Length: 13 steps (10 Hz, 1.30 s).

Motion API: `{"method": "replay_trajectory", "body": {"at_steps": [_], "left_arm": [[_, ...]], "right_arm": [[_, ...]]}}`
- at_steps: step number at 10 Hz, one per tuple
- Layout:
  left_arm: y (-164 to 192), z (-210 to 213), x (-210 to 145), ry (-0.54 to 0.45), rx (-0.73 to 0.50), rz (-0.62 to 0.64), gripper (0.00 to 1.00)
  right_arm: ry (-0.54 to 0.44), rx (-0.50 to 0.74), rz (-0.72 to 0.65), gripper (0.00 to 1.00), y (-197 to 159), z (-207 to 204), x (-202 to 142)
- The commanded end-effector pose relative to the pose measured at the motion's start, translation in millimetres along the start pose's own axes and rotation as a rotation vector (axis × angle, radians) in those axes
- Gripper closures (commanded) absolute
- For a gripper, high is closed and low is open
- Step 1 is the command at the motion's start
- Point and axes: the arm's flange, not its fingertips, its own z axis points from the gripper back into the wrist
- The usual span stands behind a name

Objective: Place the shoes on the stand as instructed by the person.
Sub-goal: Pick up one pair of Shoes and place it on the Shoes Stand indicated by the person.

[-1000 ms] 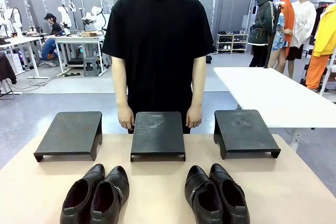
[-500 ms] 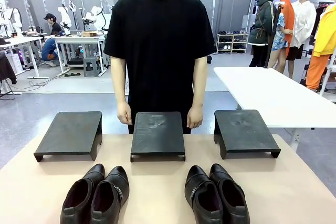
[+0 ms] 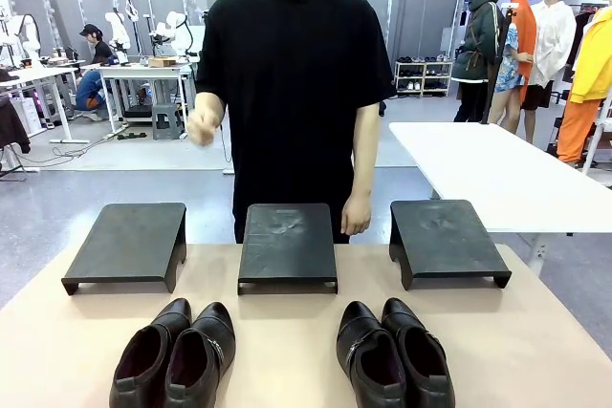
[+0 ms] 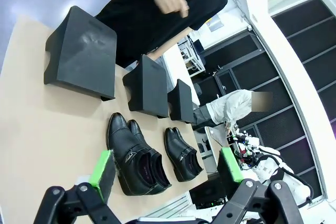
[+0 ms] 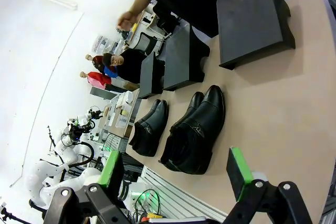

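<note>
Shoes (image 3: 196, 346): four glossy black, taper-toed, two pairs | left claw (image 4: 165, 165) wide | right claw (image 5: 175, 167) wide

PERSON AND ROBOT AT THE SHARED TABLE: The person (image 3: 292, 83) is dressed in a plain black T-shirt (image 3: 296, 131) with a round neck, and the forearms are left bare below loose short sleeves (image 3: 212, 64). The left gripper (image 4: 165, 165) is built of black jointed links (image 4: 63, 203) pinned with pale round screws (image 4: 83, 187), and its fingers are faced with bright green pads (image 4: 102, 167). The same black linkage, pale screws and green facing are seen on the right gripper (image 5: 175, 169).
</note>
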Motion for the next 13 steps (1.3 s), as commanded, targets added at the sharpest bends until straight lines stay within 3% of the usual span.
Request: {"method": "replay_trajectory", "body": {"at_steps": [1,13], "left_arm": [[0.8,2.1,-0.3,-0.008,-0.014,0.0,0.0],[0.8,2.1,-0.3,-0.008,-0.014,0.0,0.0]], "right_arm": [[-0.004,0.007,0.004,0.0,1.1,0.7,0.1],[-0.004,0.007,0.004,0.0,1.1,0.7,0.1]]}}
